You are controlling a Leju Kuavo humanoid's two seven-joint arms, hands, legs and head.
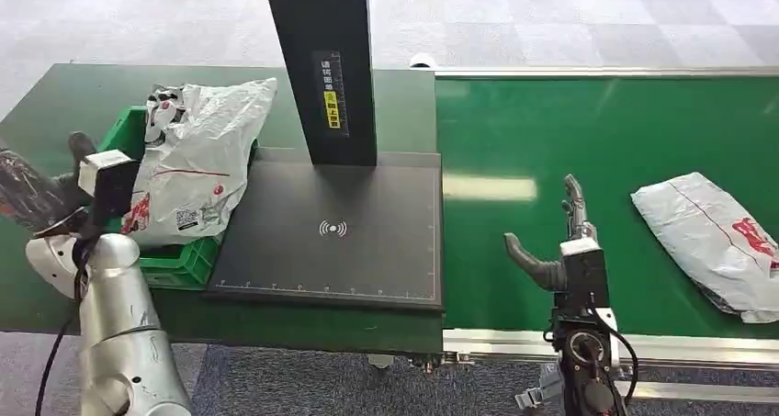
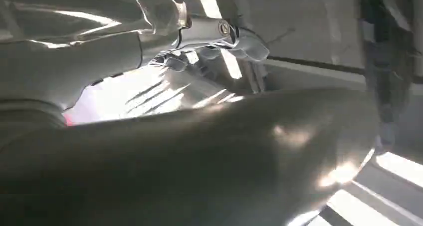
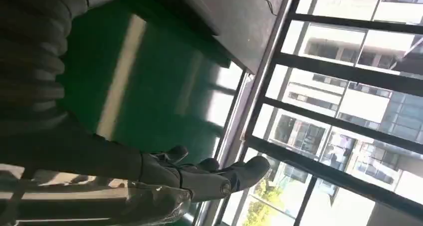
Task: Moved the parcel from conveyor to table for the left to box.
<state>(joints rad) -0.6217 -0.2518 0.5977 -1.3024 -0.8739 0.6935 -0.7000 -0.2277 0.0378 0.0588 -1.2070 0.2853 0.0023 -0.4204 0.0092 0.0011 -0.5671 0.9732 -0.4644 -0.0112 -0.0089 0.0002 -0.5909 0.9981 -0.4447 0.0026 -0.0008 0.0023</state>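
A white plastic parcel [image 1: 715,239] with red print lies on the green conveyor [image 1: 514,140] at the far right. My right hand [image 1: 562,243] hovers over the belt to the left of it, well apart from it, fingers straight and thumb spread, holding nothing; its fingers [image 3: 209,178] point out over the belt. Another white parcel [image 1: 197,159] lies in the green crate [image 1: 179,262] on the left table. My left hand [image 1: 57,188] is at the crate's left side with its thumb raised, and its fingers [image 2: 239,41] point upward, with shiny plastic wrap on the hand.
A black scanner plate [image 1: 335,228] with a tall black post [image 1: 321,67] stands between the crate and the conveyor. The conveyor's metal rail [image 1: 514,342] runs along the near edge. Grey carpet floor lies beyond the table.
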